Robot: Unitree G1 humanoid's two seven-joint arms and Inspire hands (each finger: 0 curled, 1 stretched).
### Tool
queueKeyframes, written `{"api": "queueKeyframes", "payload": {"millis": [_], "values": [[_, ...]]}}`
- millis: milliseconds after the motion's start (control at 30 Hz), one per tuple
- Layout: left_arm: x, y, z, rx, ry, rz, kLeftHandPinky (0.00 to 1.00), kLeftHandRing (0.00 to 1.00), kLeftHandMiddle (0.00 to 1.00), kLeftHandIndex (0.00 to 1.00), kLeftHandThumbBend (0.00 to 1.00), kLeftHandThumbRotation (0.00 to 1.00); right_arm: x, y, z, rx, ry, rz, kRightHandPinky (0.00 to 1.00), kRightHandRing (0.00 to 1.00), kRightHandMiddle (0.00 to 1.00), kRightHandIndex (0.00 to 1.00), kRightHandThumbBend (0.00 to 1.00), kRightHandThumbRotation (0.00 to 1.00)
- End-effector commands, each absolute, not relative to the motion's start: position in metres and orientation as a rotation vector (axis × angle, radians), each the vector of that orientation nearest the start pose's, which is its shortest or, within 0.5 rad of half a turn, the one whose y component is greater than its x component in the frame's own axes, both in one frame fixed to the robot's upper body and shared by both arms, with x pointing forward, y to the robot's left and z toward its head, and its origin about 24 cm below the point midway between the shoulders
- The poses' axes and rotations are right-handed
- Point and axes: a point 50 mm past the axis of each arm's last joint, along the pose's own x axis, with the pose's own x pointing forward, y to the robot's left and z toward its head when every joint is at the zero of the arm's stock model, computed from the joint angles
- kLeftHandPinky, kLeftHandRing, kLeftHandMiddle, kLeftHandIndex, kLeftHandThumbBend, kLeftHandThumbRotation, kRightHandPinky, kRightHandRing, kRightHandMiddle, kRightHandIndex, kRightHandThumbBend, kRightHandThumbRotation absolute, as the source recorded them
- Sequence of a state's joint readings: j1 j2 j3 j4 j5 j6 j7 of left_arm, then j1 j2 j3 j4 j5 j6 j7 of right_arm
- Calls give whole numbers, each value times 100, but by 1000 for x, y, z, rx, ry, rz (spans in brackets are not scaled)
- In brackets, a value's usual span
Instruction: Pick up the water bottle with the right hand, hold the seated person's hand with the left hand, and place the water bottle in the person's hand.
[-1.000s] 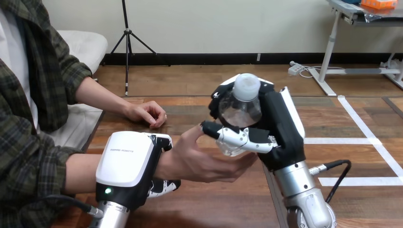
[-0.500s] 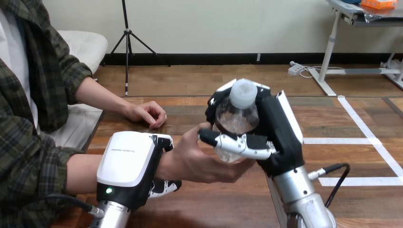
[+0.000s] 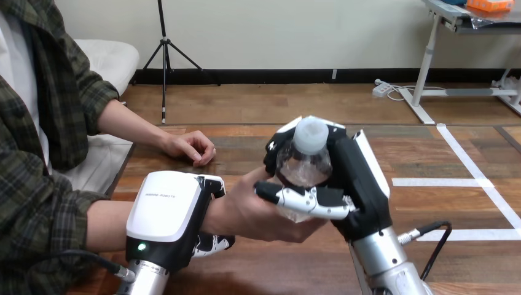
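Placing step: our right hand (image 3: 364, 184) grips the water bottle (image 3: 304, 165) against the person's near hand (image 3: 253, 214); our left hand (image 3: 167, 215) clasps its wrist (image 3: 214, 212). Next, we'd release the bottle gently.

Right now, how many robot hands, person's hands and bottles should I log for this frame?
Robot hands: 2, the left hand and the right hand
Bottles: 1, the bottle
Person's hands: 2, one resting on the table, one at the bottle
Total: 5
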State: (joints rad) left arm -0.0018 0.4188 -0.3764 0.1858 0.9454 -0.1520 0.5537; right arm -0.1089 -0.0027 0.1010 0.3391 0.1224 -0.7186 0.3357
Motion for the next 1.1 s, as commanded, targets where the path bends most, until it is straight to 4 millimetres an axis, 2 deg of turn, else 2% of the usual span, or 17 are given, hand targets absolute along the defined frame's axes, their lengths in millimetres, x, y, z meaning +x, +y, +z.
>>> {"api": "queueKeyframes", "payload": {"millis": [0,1067], "values": [[240,150,33,1218,-464,-36,23,25,30,30,85,0,254,-105,86,48,-648,419,33,39,44,46,69,0],[240,151,32,1212,-465,-27,22,25,29,29,83,0,244,-99,77,43,-608,510,30,36,41,46,70,0]]}}
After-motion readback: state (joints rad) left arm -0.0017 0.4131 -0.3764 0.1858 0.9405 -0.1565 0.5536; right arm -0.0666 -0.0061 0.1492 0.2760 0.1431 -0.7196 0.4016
